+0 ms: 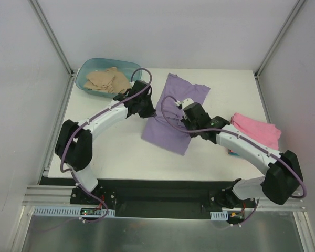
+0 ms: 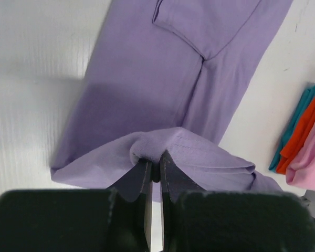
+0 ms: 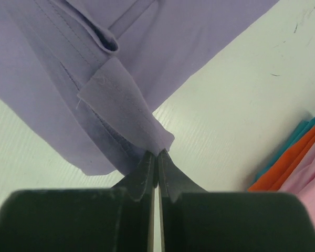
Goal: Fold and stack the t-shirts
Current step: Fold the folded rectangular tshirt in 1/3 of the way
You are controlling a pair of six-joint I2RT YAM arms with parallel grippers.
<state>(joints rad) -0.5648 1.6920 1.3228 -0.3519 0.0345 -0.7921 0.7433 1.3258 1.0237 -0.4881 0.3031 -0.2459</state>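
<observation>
Near the tabletop's (image 1: 121,157) right edge lies a pink t-shirt (image 1: 257,128). At centre, the right tool (image 3: 156,153) is clamped on the lavender t-shirt's (image 1: 173,113) edge; the left tool (image 2: 154,167) pinches a bunched fold. Thin grips could slip, dropping cloth askew. A tan t-shirt (image 1: 107,80) sits in the teal tub (image 1: 86,68), far-left corner.

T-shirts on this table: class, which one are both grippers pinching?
The lavender purple cloth t-shirt, spread mid-table. The tan shirt lies in the teal tub; the pink shirt lies folded at right.
</observation>
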